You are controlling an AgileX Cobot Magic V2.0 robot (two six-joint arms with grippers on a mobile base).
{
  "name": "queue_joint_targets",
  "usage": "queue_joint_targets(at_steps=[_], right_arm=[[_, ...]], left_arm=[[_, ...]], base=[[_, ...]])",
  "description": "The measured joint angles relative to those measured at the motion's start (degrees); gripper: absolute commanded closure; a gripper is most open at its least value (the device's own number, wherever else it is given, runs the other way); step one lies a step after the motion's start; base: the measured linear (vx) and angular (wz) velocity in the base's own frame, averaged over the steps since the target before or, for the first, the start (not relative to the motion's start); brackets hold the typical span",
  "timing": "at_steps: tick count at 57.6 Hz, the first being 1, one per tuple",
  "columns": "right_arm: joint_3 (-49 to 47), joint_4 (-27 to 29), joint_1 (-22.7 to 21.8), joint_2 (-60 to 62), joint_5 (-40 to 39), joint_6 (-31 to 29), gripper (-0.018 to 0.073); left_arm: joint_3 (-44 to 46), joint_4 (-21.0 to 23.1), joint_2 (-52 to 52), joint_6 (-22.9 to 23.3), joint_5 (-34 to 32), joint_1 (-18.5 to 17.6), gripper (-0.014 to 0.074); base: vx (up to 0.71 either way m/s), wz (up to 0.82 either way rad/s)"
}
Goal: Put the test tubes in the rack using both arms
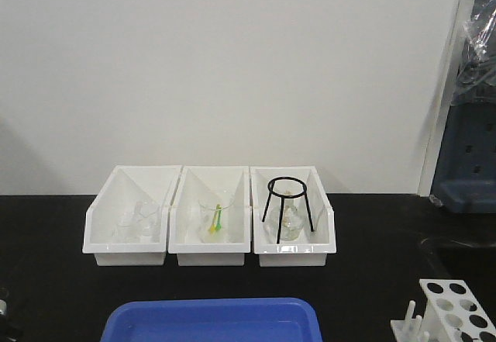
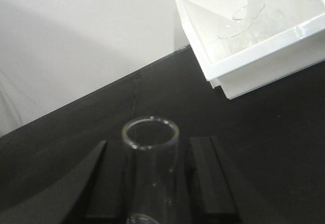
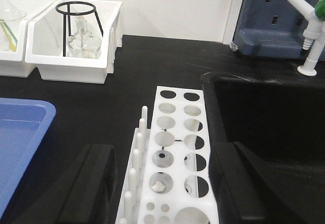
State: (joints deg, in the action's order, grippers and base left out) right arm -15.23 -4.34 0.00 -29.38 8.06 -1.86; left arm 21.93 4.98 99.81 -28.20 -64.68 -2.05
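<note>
In the left wrist view my left gripper (image 2: 151,148) is shut on a clear glass test tube (image 2: 152,183). The tube stands upright between the black fingers (image 2: 205,173), open mouth up, above the black table. In the right wrist view my right gripper (image 3: 165,155) is open, with one jaw on each side of the white rack (image 3: 175,127). The rack has rows of round holes, with white pegs (image 3: 138,142) along its left side, and no tube shows in it. The rack also shows at the bottom right of the front view (image 1: 453,311). Only the tip of my left gripper shows in the front view, at the bottom left edge.
Three white bins (image 1: 211,258) stand at the back of the black table; they hold beakers, a flask and a black wire tripod (image 1: 288,200). A blue tray (image 1: 213,320) lies at the front. A black sink (image 3: 274,117) lies right of the rack, with a white tap (image 3: 311,36) behind it.
</note>
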Motion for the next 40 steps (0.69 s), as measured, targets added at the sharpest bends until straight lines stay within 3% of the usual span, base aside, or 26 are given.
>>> queue_joint_targets(at_steps=[30,40], right_arm=[[0.0,0.0,0.0,0.0,0.0,0.0,0.0085],[0.0,0.0,0.0,0.0,0.0,0.0,0.0085]], left_arm=[[0.0,1.4,0.0,1.6,-0.2,0.0,0.0589],[0.1,4.3,-0.2,4.9,-0.7,0.0,0.0602]], base=[[0.0,0.0],[0.0,0.0]])
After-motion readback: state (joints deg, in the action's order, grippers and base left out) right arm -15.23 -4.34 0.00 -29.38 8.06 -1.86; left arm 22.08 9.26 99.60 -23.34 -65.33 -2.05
